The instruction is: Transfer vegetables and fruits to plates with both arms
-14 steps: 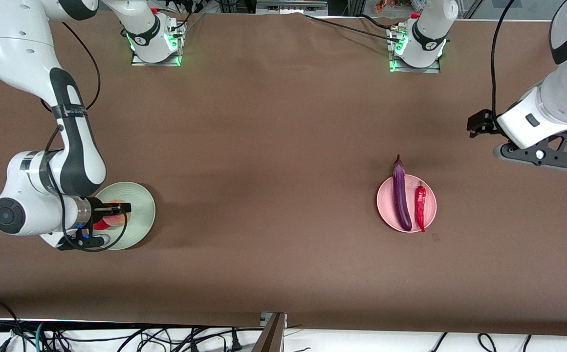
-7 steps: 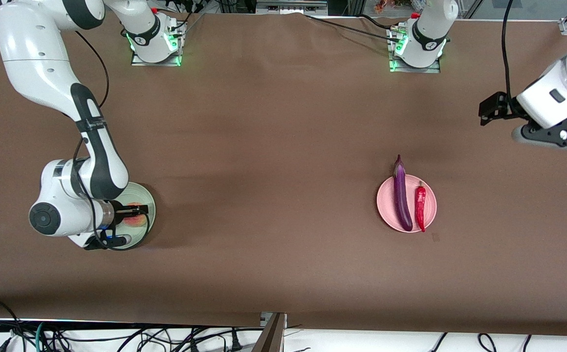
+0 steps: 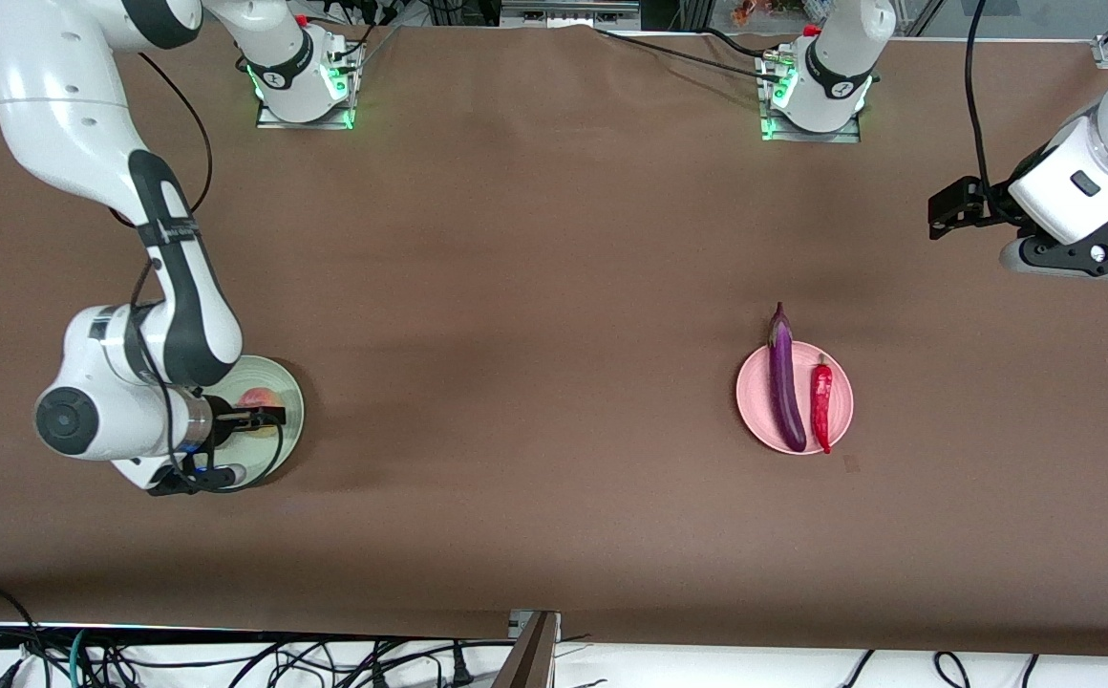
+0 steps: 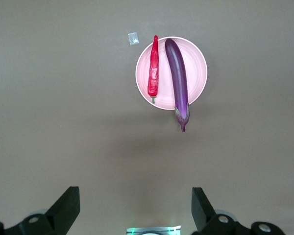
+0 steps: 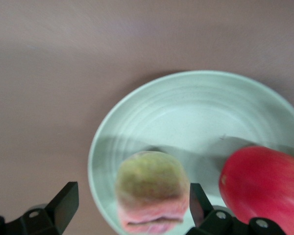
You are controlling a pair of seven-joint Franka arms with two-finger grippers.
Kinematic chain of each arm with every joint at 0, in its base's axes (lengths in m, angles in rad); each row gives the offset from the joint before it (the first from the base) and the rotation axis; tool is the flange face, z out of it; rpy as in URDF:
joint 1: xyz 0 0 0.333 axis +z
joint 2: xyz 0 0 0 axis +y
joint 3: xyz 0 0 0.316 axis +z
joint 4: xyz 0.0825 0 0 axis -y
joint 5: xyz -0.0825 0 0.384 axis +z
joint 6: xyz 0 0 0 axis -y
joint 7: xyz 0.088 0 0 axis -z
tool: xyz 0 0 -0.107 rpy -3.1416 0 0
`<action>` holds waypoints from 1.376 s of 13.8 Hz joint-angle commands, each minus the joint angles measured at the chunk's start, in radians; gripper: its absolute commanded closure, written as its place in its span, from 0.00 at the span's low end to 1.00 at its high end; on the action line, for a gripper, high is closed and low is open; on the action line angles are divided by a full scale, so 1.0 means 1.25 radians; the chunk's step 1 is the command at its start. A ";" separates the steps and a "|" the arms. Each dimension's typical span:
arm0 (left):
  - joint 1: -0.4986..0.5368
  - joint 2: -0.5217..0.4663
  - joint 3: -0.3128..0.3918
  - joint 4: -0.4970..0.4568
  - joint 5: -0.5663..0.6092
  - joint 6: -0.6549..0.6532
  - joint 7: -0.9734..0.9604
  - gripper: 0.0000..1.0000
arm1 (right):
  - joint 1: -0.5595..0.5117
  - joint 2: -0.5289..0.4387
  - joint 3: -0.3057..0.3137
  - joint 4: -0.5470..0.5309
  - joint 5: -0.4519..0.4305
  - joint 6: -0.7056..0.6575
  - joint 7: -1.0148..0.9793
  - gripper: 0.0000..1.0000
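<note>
Two plates carry all the produce. The pink plate (image 3: 794,397) holds the eggplant (image 3: 784,380) and the chili pepper (image 3: 820,401) side by side, not touching, with the eggplant's stem end sticking out over the rim. The mint green plate (image 5: 196,122), well apart from the pink plate toward the right arm's end of the table, holds the peach (image 5: 152,197) and the red apple-like fruit (image 5: 264,188) beside each other. The right gripper (image 5: 130,205) hangs low over the green plate, fingers spread wide around the peach and not clamping it. The left gripper (image 4: 135,205) waits high above the table — fingers wide apart, holding nothing.
</note>
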 commanded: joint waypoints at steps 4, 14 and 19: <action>-0.049 -0.039 0.076 -0.041 -0.023 0.045 -0.003 0.00 | -0.004 -0.165 0.000 -0.003 -0.002 -0.136 -0.011 0.00; -0.038 0.000 0.082 0.033 -0.012 0.054 -0.008 0.00 | 0.009 -0.478 0.000 -0.170 -0.025 -0.227 -0.001 0.00; -0.035 -0.002 0.077 0.033 -0.015 0.049 -0.008 0.00 | -0.007 -0.564 -0.025 -0.221 -0.050 -0.235 -0.001 0.00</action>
